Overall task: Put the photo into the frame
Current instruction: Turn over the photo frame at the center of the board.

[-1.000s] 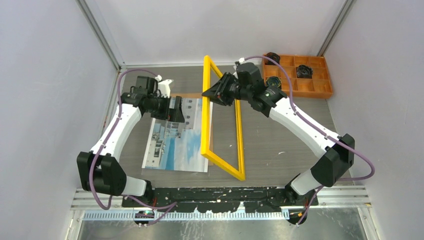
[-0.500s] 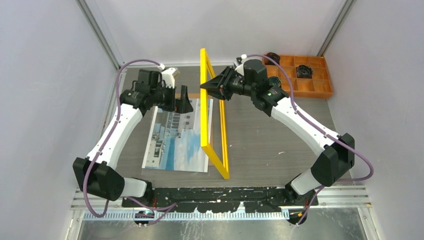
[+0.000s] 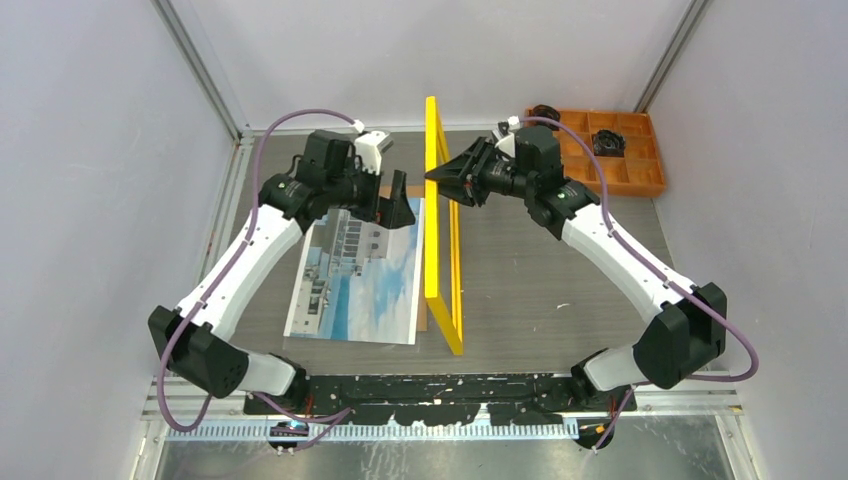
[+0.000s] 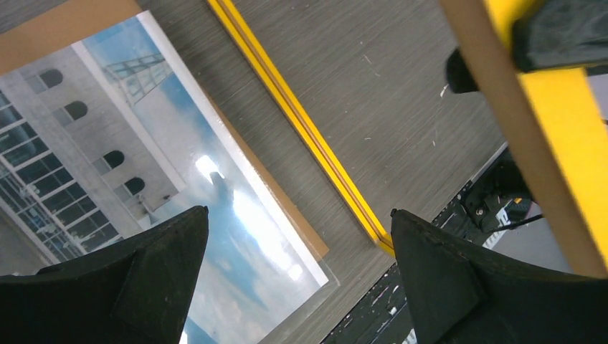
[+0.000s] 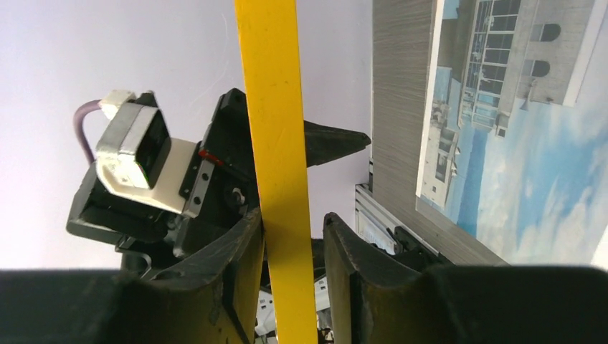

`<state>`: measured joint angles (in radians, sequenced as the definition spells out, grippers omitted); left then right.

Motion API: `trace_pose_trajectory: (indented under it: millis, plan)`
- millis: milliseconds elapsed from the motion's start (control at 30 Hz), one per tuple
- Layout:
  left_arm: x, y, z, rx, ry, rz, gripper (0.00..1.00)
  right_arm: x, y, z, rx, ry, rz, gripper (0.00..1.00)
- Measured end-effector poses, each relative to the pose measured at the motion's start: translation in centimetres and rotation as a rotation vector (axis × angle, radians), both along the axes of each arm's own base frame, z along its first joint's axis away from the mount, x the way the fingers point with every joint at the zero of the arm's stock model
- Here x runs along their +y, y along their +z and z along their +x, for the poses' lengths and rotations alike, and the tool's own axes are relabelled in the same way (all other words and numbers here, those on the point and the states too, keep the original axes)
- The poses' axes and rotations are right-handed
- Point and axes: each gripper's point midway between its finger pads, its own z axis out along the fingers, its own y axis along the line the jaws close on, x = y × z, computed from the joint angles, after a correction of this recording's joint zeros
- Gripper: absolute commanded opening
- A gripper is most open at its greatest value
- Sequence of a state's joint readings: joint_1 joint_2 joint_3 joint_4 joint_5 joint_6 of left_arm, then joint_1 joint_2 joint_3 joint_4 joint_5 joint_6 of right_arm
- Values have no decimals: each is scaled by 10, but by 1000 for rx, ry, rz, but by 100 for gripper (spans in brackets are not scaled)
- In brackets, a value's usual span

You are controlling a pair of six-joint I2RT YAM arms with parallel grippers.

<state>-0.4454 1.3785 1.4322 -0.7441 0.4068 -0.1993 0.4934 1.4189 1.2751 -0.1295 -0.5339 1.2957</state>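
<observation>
The frame (image 3: 432, 250) stands upright on its long edge in the middle of the table. My right gripper (image 3: 441, 176) is shut on its top rail; in the right wrist view the yellow rail (image 5: 276, 143) runs between my fingers (image 5: 292, 229). The photo (image 3: 360, 280) lies face up left of the frame, and also shows in the left wrist view (image 4: 107, 150) and the right wrist view (image 5: 523, 107). My left gripper (image 3: 398, 205) is open and empty above the photo's far right corner, close to the frame's left side. Its jaws (image 4: 298, 213) stand wide apart, with the frame's bottom rail (image 4: 301, 125) below.
A brown backing board (image 4: 57, 29) lies under the photo, with a clear sheet's corner (image 4: 315, 287) jutting past it. An orange compartment tray (image 3: 640, 170) holding small black parts stands at the far right. Grey walls close in both sides.
My right gripper has swung the frame from a slant to upright and shifted it right. My left gripper has risen and moved right toward the frame, still open.
</observation>
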Motion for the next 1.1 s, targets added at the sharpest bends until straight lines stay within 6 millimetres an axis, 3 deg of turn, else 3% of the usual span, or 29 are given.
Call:
trace_pose_trajectory:
  millis: [200,467,633,867,1100]
  plan:
    - [-32,17,0,-31,-74,-14,100,-8,-5,-1,9,9,-50,56]
    - [-66,22,-5,-51,-158,-5,100,-26,-4,-8,4,13,-204,59]
    - [-79,25,-6,-74,-194,5,100,-42,5,-9,-44,-6,-339,55]
    - [-91,21,-4,-94,-225,33,100,-67,-7,-15,-41,-7,-537,51]
    - [-94,6,1,-100,-237,96,100,-93,-18,-19,-44,-11,-706,31]
